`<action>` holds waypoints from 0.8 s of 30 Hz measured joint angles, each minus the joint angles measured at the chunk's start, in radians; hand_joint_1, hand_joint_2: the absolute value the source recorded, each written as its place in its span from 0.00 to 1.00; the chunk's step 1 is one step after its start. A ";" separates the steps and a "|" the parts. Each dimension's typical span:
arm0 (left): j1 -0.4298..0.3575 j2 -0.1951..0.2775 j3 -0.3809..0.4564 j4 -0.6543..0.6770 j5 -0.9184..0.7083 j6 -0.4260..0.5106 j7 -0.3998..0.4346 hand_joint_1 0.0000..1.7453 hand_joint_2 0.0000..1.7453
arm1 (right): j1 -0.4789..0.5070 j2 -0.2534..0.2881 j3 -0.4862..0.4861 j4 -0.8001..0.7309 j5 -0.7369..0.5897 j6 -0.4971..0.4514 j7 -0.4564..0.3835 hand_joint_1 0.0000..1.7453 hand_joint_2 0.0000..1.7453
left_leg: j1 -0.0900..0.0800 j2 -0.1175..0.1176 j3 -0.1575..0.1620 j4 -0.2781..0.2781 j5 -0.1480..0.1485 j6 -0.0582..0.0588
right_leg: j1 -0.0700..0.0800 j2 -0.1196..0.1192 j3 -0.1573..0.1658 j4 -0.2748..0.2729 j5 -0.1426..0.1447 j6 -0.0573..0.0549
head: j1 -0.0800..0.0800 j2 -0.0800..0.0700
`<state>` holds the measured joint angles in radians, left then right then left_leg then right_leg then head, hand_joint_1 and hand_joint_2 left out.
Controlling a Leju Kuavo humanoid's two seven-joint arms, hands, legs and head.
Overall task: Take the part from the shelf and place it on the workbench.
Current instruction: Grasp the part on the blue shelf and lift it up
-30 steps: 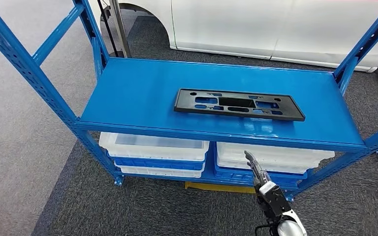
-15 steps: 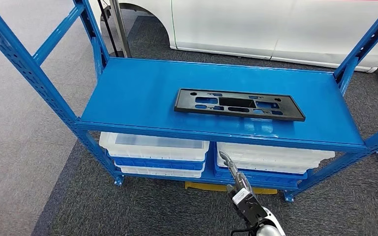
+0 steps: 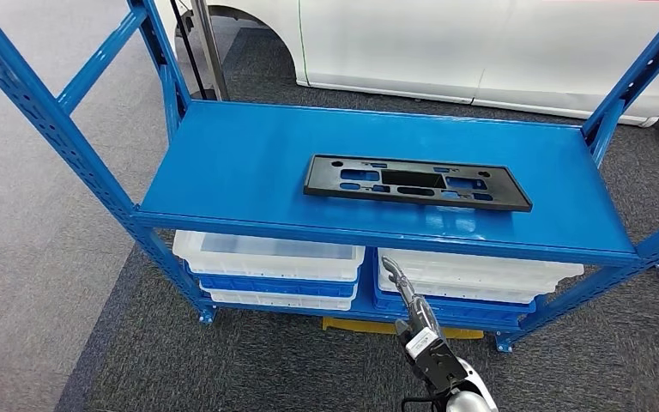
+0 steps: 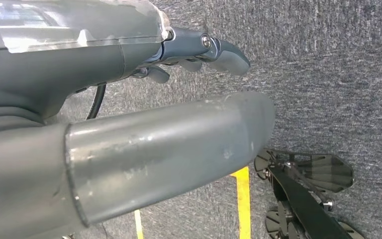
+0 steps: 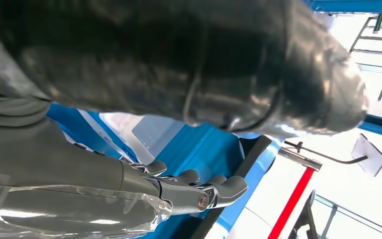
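Right hand (image 3: pixel 420 322): raised in front of shelf, below level of top deck, fingers extended and apart, holding nothing. Confirmed in right wrist view (image 5: pixel 189 191): fingers straight, no object between them and thumb.

Left hand (image 4: pixel 129 134): hanging low over grey carpet, fingers loosely extended, nothing held. Well away from shelf; no role in reach as things stand.

Part (image 3: pixel 415 182): flat black plate with cut-outs, lying flat on blue top deck of shelf (image 3: pixel 240 172), roughly mid-deck, a little back from front edge. From right hand: up and forward, almost directly ahead, centre of plate slightly to neither side by any margin worth noting. Near long edge facing hand.

Long axis: running side to side, parallel to shelf front edge, so crosswise to fingers' pointing direction. Slight skew, right end sitting marginally nearer front lip.

Judgement: right hand clearly the nearer. Front lip of deck between hand and part; rise above lip needed first, then forward travel over deck. Plate thin and flush on deck, so grip likely across short dimension at near edge, or slide toward lip to get fingers under. Risk: fingertips catching lip underside if forward motion precedes lift.

Below deck, beside hand: white and blue bins (image 3: pixel 270 266).
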<state>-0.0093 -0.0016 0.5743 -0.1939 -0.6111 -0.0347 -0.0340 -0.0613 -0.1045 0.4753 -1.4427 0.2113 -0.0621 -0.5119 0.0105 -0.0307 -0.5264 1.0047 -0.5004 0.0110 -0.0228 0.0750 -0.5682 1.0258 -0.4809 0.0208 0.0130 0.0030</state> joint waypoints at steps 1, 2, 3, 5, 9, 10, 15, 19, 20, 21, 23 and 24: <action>0.000 0.000 0.000 0.000 -0.002 0.000 0.000 0.00 0.00 | 0.000 -0.001 0.000 -0.001 0.001 -0.001 0.000 0.00 0.00 | 0.000 0.000 0.000 0.000 0.000 0.000 | 0.000 0.000 0.000 0.000 0.000 0.000 | 0.000 0.000; 0.000 0.000 0.000 0.000 -0.007 0.002 0.000 0.00 0.00 | 0.001 -0.003 0.000 -0.004 0.002 -0.003 -0.002 0.00 0.00 | 0.000 0.000 0.000 0.000 0.000 0.000 | 0.000 0.000 0.000 0.000 0.000 0.000 | 0.000 0.000; 0.000 -0.001 0.000 0.000 -0.013 0.007 0.000 0.00 0.00 | 0.001 -0.008 0.001 -0.008 0.002 -0.006 -0.005 0.00 0.00 | 0.000 0.000 0.000 0.000 0.000 0.000 | 0.000 0.000 0.000 0.000 0.000 0.000 | 0.000 0.000; -0.002 -0.008 -0.002 0.000 -0.029 0.022 0.002 0.00 0.00 | 0.003 -0.029 0.000 -0.025 0.001 -0.011 -0.019 0.00 0.00 | 0.000 0.000 0.000 0.000 0.000 0.000 | 0.000 0.000 0.000 0.000 0.000 0.000 | 0.000 0.000; -0.007 -0.031 -0.006 0.000 -0.046 0.046 0.007 0.00 0.00 | -0.003 -0.090 -0.016 -0.074 0.014 0.003 -0.046 0.00 0.00 | -0.001 0.000 -0.001 0.000 0.000 0.000 | -0.001 0.000 0.000 0.000 0.000 0.000 | 0.000 0.000; -0.008 -0.036 -0.006 0.000 -0.048 0.047 0.010 0.00 0.00 | -0.010 -0.100 -0.021 -0.082 0.031 0.005 -0.046 0.00 0.00 | -0.001 0.000 -0.001 0.000 0.000 0.000 | -0.001 0.001 0.000 0.000 0.000 0.000 | 0.000 0.000; -0.016 -0.050 -0.006 0.000 -0.056 0.035 0.037 0.00 0.00 | -0.147 -0.118 -0.004 -0.065 0.263 -0.083 0.039 0.00 0.00 | -0.001 0.003 -0.001 0.001 0.000 0.000 | -0.001 0.003 0.000 0.000 0.001 0.001 | 0.000 0.000; -0.022 -0.054 -0.006 0.000 -0.062 0.028 0.049 0.00 0.00 | -0.327 -0.121 0.056 0.013 0.457 -0.184 0.120 0.00 0.00 | -0.001 0.001 0.001 0.001 0.003 -0.001 | 0.000 0.001 0.000 0.000 0.002 0.001 | 0.000 0.000; -0.022 -0.055 -0.006 0.000 -0.062 0.027 0.052 0.00 0.00 | -0.356 -0.122 0.069 0.025 0.480 -0.197 0.129 0.00 0.00 | -0.001 0.000 0.000 0.001 0.003 -0.001 | 0.000 0.000 0.000 0.000 0.002 0.001 | 0.000 0.000; -0.021 -0.057 -0.006 0.000 -0.062 0.027 0.054 0.00 0.00 | -0.378 -0.122 0.082 0.035 0.498 -0.206 0.137 0.00 0.00 | -0.001 0.000 0.000 0.001 0.003 -0.001 | 0.000 0.000 0.000 0.001 0.002 0.001 | 0.000 0.000; -0.021 -0.059 -0.005 0.000 -0.062 0.026 0.057 0.00 0.00 | -0.410 -0.125 0.106 0.048 0.527 -0.220 0.153 0.00 0.00 | -0.001 0.000 0.000 0.001 0.003 -0.001 | 0.000 0.000 -0.001 0.001 0.002 0.000 | 0.000 0.000; -0.021 -0.060 -0.005 0.000 -0.061 0.025 0.057 0.00 0.00 | -0.422 -0.127 0.116 0.054 0.537 -0.223 0.159 0.00 0.00 | -0.001 0.000 -0.001 0.001 0.003 -0.001 | 0.000 0.000 -0.001 0.001 0.002 0.000 | 0.000 0.000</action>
<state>-0.0303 -0.0619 0.5696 -0.1938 -0.6721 -0.0098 0.0231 -0.4831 -0.2313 0.5911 -1.3891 0.7488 -0.2855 -0.3528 0.0098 -0.0311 -0.5270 1.0056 -0.4974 0.0098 -0.0224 0.0748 -0.5690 1.0267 -0.4791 0.0212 0.0130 0.0030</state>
